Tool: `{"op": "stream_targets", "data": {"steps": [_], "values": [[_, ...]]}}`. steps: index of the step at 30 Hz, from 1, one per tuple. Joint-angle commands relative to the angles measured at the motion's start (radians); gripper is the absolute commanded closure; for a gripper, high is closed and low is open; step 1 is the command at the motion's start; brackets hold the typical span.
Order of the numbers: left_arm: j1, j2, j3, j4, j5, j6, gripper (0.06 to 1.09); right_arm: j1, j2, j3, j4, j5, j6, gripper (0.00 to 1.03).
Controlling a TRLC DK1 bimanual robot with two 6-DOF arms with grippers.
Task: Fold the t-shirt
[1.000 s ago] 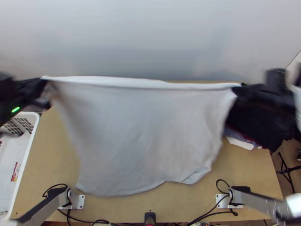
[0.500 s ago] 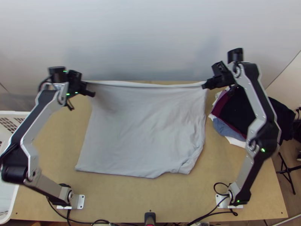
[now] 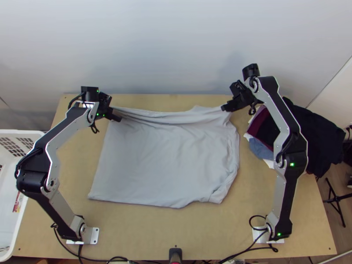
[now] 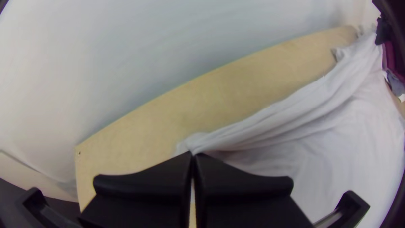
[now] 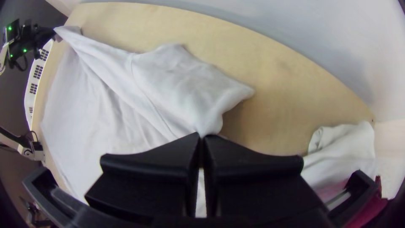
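I've got the light grey cloth t-shirt [image 3: 171, 163] across the middle of the light wooden table [image 3: 83, 154]. On its left, my left gripper [image 3: 119, 118] has its fingers pinched together on the far left corner. From there the far edge runs right in long gathered pleats, while the nearer part is spread fairly smooth at left and creased toward the right side, with a small rumpled fold at the near right. At the far right, my right gripper [image 3: 223, 108] is clamped on the cloth; its wrist view shows a seam and a loose flap beside the fingertips. Around it, a white plastic basket [image 3: 26, 132] sits at the table's left side, with my left arm reaching over the table between basket and shirt. Black cables [image 3: 237, 253] run along the near edge. Just beside the shirt's right side lies a heap of dark, maroon, blue and white clothes [image 3: 321, 136], partly hidden under my right arm.
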Motion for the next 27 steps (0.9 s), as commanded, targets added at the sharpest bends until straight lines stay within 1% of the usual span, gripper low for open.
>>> {"op": "stream_targets", "data": {"steps": [1,4,8,11,17,23,25,26,27], "values": [[0.011,-0.089,-0.085,-0.063,-0.004,0.019,1.05,0.037,-0.184,-0.193,-0.036,0.005,0.018,1.0],[0.019,-0.152,-0.138,-0.066,-0.001,0.042,1.05,0.064,-0.282,-0.303,-0.036,0.005,0.018,1.0],[0.03,-0.207,-0.178,-0.1,0.01,0.058,1.05,0.09,-0.393,-0.455,-0.031,0.003,0.04,1.0],[0.027,-0.223,-0.237,-0.09,0.014,0.091,1.05,0.106,-0.442,-0.572,0.009,0.005,0.052,1.0],[0.021,-0.203,-0.293,-0.044,0.014,0.116,1.05,0.109,-0.462,-0.742,0.113,0.005,0.079,1.0],[0.021,-0.168,-0.303,-0.035,0.014,0.12,1.02,0.104,-0.408,-0.856,0.227,0.016,0.098,1.0],[0.021,-0.157,-0.304,-0.031,0.013,0.128,0.93,0.107,-0.39,-0.871,0.248,0.022,0.099,1.0],[0.019,-0.155,-0.304,-0.031,0.011,0.133,0.87,0.109,-0.385,-0.874,0.253,0.026,0.105,0.97],[0.018,-0.154,-0.306,-0.031,0.003,0.14,0.81,0.109,-0.384,-0.874,0.253,0.026,0.113,0.88]]}}
